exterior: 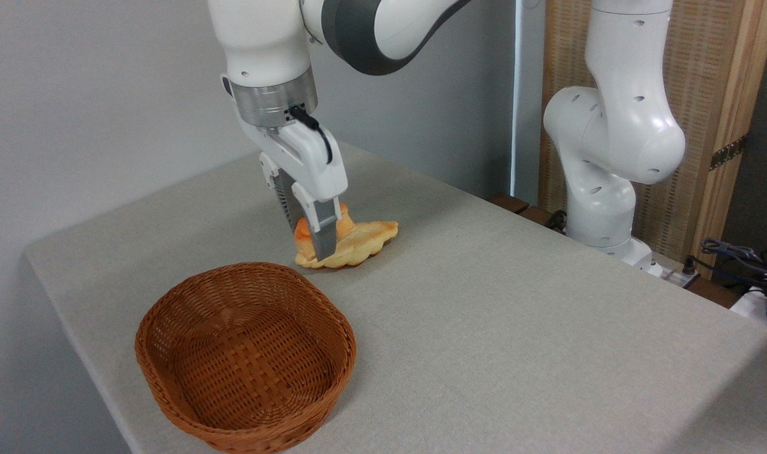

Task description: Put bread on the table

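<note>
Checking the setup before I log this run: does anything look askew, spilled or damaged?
Nothing spilled or damaged. The wicker basket sits upright and empty. The claw holds the orange bun in the air, clear of the paler braided loaf on the table.

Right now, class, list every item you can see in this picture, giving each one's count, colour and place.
Bread: one, glossy orange, between the gripper's fingers, clear of the loaf.
Braided loaf: one, pale yellow, lying on the table behind the basket.
Basket: one, brown wicker, nothing visible inside, near front-left table edge.
Table: one, grey-beige speckled top.
Cables: dark, far right, off the table.
Arm base: white, behind the table's right side.
Gripper: one, white and grey, closed around the bread.
</note>
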Tool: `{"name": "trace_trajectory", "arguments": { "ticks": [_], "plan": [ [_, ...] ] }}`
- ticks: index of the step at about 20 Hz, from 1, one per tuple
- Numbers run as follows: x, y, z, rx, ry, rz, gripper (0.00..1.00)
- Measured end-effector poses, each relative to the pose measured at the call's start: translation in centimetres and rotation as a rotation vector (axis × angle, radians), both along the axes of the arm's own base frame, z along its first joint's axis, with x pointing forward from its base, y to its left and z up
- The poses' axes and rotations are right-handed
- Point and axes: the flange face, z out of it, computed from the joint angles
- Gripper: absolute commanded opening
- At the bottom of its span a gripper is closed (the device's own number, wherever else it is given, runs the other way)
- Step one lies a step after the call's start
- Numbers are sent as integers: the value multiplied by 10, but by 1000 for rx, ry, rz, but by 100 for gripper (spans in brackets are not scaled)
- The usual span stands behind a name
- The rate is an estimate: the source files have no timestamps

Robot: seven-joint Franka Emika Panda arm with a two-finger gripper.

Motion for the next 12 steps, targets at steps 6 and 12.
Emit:
{"name": "trace_trajectory", "arguments": {
  "ticks": [6, 12],
  "plan": [
    [-29, -23, -46, 33, 117, 47, 99],
    [-32, -22, -70, 45, 164, 48, 100]
  ]
}}
